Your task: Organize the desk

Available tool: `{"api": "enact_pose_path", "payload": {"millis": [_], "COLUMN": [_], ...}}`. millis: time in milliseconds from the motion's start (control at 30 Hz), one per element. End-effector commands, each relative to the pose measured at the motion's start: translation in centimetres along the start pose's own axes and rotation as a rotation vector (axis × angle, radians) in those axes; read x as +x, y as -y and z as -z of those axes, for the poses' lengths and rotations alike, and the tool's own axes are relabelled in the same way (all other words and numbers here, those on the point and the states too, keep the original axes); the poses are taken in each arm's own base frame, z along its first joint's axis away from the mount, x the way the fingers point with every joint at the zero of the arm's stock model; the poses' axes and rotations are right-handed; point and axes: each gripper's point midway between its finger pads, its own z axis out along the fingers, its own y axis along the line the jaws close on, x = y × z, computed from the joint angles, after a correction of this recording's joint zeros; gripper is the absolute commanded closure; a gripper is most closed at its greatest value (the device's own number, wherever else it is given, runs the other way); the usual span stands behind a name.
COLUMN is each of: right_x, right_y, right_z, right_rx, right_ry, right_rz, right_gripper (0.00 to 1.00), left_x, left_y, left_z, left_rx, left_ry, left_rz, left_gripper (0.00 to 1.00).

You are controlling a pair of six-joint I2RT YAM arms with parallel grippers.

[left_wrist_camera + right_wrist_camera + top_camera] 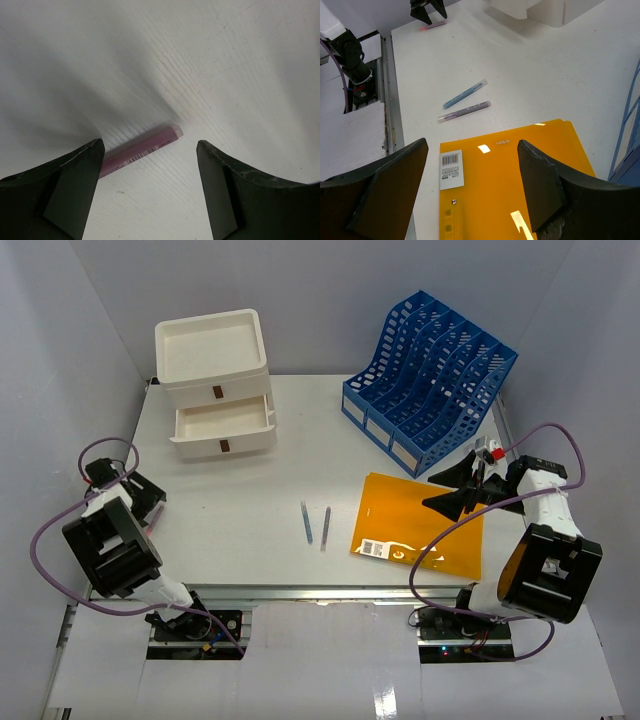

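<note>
1. Overhead, the desk (250, 490) fills the middle of the top view, a wide white top with a metal rail along its near edge. At the back stand a white drawer box (215, 380), one drawer pulled out, and a blue file rack (430, 380). A blue pen (307, 522) and a purple pen (326, 528) lie side by side near the front, just left of an orange folder (420, 525). The left gripper (150, 502) sits low at the desk's left edge. The right gripper (428, 490) hangs over the folder's far edge with its jaws spread.
2. Left wrist view: the left gripper (149, 145) is wide open and holds nothing. A pink pen (145, 150) lies flat on the desk (225, 75) between the fingers, one end passing behind the left finger.
3. Right wrist view: the right gripper (471, 142) is parted wide and empty above the orange folder (510, 190). Beyond it lie the blue pen (465, 94) and purple pen (465, 111), and across the desk (545, 75) the left gripper (427, 15) is over the pink pen (432, 26).
</note>
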Motion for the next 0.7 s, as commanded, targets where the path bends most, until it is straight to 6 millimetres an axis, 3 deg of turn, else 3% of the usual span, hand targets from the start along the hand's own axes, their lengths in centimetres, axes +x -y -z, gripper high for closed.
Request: {"api": "enact_pose_path", "payload": {"millis": [0,300,667], "right_x": [-2.0,-1.6,-1.6], "right_y": [-0.8,-0.9,-0.9], "right_z": [-0.4,-0.5,-0.5], "right_rx": [-0.008,-0.016,-0.018], "right_ry": [0.078,0.069,0.041], "right_rz": [0.034,0.009,-0.008], "right_gripper": [0.21,0.21,0.21], "left_x": [1.9,2.9,4.7], "left_y": [-1.5,-1.4,-1.6], "left_z": [0.1,0.1,-0.8], "left_rx": [-0.055,-0.082,-0.101], "left_ry": [-0.039,-0.040,-0.097], "left_rz": [-0.020,-0.089,-0.081], "left_gripper": [0.15,0.20,0.40]}}
